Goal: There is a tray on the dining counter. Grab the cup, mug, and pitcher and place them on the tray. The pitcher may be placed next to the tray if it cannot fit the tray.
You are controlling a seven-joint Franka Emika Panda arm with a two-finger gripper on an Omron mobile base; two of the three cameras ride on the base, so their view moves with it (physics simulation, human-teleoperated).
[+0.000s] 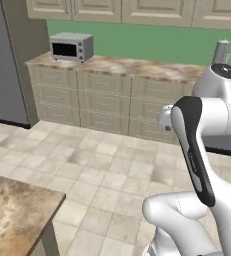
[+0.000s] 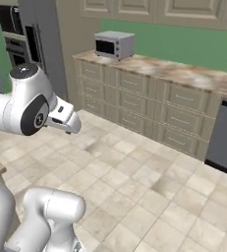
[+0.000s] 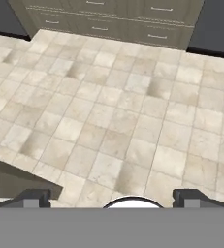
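Observation:
My gripper [image 3: 112,197] is open, its two dark fingertips [image 3: 33,197] wide apart with nothing between them, pointing down at the tiled floor. A corner of the beige-brown marbled dining counter [image 1: 12,215] shows at the lower left of the left base view. Its dark side [image 3: 16,180] sits just above my left fingertip in the hand view. My white hand [image 2: 66,117] hangs above the floor, away from any counter top. The tray, cup, mug and pitcher are out of view.
Across the tiled floor [image 1: 102,165] runs a marbled counter with cream drawers [image 1: 117,85], with a silver toaster oven [image 1: 72,46] on its left end. A grey fridge [image 1: 2,65] stands at the far left. A dark appliance front [image 2: 225,138] is at the right.

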